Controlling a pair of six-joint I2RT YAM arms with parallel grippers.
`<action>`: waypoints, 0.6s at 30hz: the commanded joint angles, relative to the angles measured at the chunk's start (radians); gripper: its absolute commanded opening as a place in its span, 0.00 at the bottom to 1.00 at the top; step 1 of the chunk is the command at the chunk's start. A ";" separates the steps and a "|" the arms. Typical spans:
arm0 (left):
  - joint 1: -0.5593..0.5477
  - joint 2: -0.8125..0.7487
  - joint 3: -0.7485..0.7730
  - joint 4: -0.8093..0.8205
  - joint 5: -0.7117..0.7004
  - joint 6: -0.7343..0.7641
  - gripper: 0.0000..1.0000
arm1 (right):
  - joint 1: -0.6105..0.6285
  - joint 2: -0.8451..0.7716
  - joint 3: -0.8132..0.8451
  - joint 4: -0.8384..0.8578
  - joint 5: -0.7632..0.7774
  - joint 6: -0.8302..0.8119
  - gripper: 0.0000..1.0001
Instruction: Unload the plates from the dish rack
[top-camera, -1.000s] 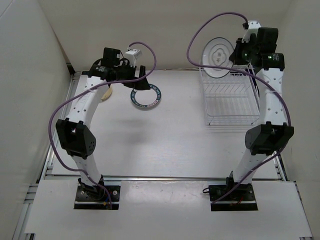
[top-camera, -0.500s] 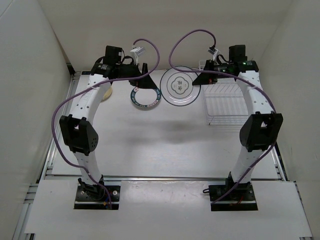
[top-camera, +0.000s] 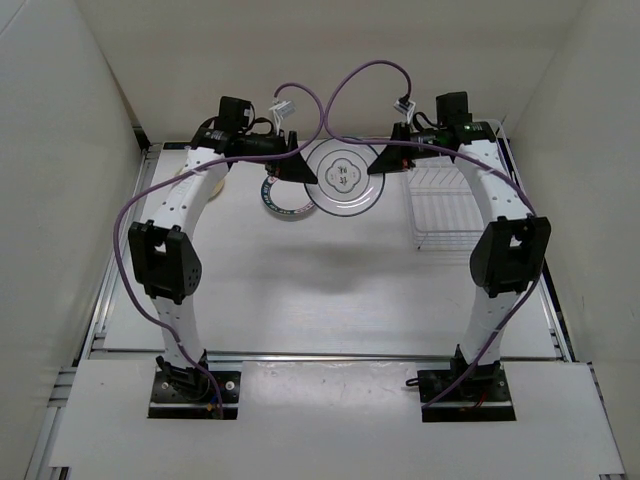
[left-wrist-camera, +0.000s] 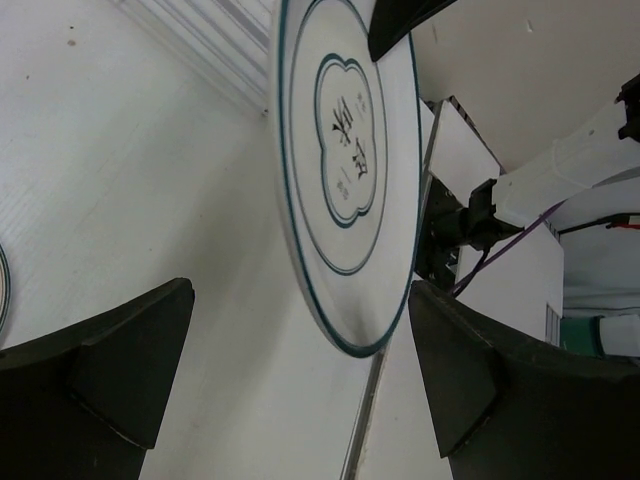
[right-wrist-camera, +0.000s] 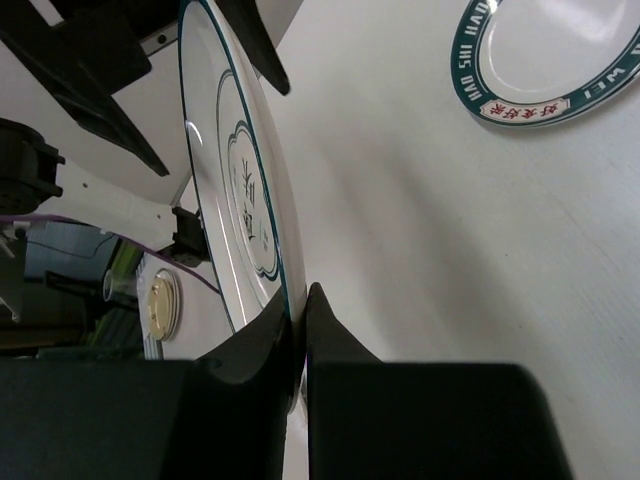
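White desk (top-camera: 300, 290) below: right tool (right-wrist-camera: 300, 305) clamped on the ringed plate (top-camera: 345, 178), left tool (left-wrist-camera: 300, 300) spread wide. Best close squarely on its free rim before releasing.

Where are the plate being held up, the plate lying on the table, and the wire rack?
held plate (top-camera: 345, 180): top view, its patterned centre.
table plate (right-wrist-camera: 472, 70): right wrist view, its green lettered rim.
dish rack (top-camera: 445, 210): top view, its wire floor.
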 joint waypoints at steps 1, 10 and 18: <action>-0.004 0.002 0.003 0.007 0.034 -0.003 0.99 | 0.005 0.013 0.068 0.062 -0.082 0.028 0.00; -0.004 0.031 0.003 0.036 -0.022 -0.046 0.10 | 0.014 0.022 0.078 0.073 -0.082 0.046 0.00; -0.004 0.043 0.013 0.116 -0.256 -0.214 0.10 | -0.007 -0.020 0.046 0.020 0.061 0.009 0.61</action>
